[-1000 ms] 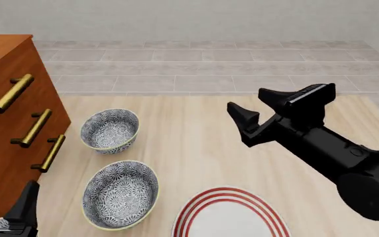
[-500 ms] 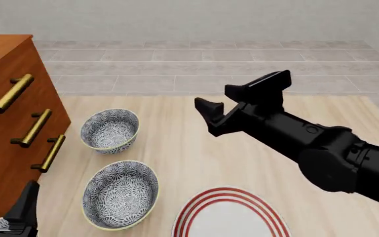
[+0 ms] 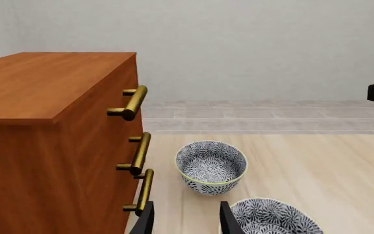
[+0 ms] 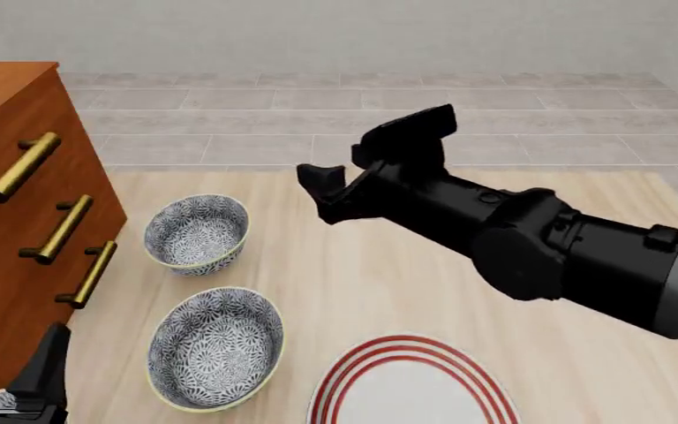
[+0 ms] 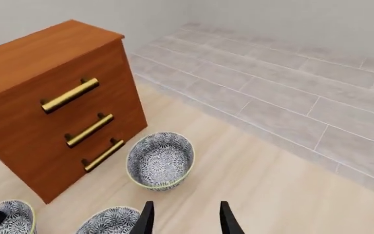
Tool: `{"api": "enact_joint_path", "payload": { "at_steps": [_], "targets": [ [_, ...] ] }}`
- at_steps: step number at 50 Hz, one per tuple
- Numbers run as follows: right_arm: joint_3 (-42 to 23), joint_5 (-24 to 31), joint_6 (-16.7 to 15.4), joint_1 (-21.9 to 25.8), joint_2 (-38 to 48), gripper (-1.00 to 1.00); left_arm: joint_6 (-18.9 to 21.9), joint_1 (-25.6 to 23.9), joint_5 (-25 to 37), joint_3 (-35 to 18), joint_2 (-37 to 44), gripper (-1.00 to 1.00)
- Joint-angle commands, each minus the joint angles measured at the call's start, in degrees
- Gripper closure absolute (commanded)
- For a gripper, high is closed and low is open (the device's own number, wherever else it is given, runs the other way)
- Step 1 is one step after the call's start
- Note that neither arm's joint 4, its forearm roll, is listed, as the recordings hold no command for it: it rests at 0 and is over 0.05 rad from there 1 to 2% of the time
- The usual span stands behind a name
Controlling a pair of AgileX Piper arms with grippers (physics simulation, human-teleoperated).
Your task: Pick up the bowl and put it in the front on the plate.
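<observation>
Pale wood table [image 4: 351, 265]; my right gripper [image 4: 374, 163] wide, empty. I'd drop over near bowl [image 4: 215, 346] rim, clamp one wall, clear twin [image 4: 198, 231].

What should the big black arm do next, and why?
Probably move the right gripper leftward and down toward the rim of a patterned bowl. Its jaws stand open with nothing between them, it hangs above the table to the right of the bowls, and the visible part of the plate is bare.
</observation>
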Motion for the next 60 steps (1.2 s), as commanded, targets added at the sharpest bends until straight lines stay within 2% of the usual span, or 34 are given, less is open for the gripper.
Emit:
{"api": "enact_joint_path", "payload": {
  "at_steps": [1,3,13,15,16,19,33,42,60],
  "targets": [
    [-5.6,1.9,3.5,1.1,4.9,-1.00,0.0,0.0,0.0,0.0,0.0,-1.00],
    [-6.0,1.7,5.4,1.2,5.4,-1.00,0.0,0.0,0.0,0.0,0.0,-1.00],
    [-10.5,3.6,6.7,2.1,8.8,-1.00,0.0,0.0,0.0,0.0,0.0,-1.00],
    [-11.0,4.0,9.6,2.5,9.5,-1.00,0.0,0.0,0.0,0.0,0.0,-1.00],
    [-11.5,4.4,8.8,2.5,9.7,-1.00,0.0,0.0,0.0,0.0,0.0,-1.00],
    [-12.9,5.4,10.3,2.8,11.0,-1.00,0.0,0.0,0.0,0.0,0.0,-1.00],
    [-21.4,10.1,11.7,3.1,16.7,-1.00,0.0,0.0,0.0,0.0,0.0,-1.00],
    [-25.7,12.6,14.6,2.1,21.2,-1.00,0.0,0.0,0.0,0.0,0.0,-1.00],
    [-33.6,17.7,14.8,0.2,28.9,-1.00,0.0,0.0,0.0,0.0,0.0,-1.00]
  ]
}}
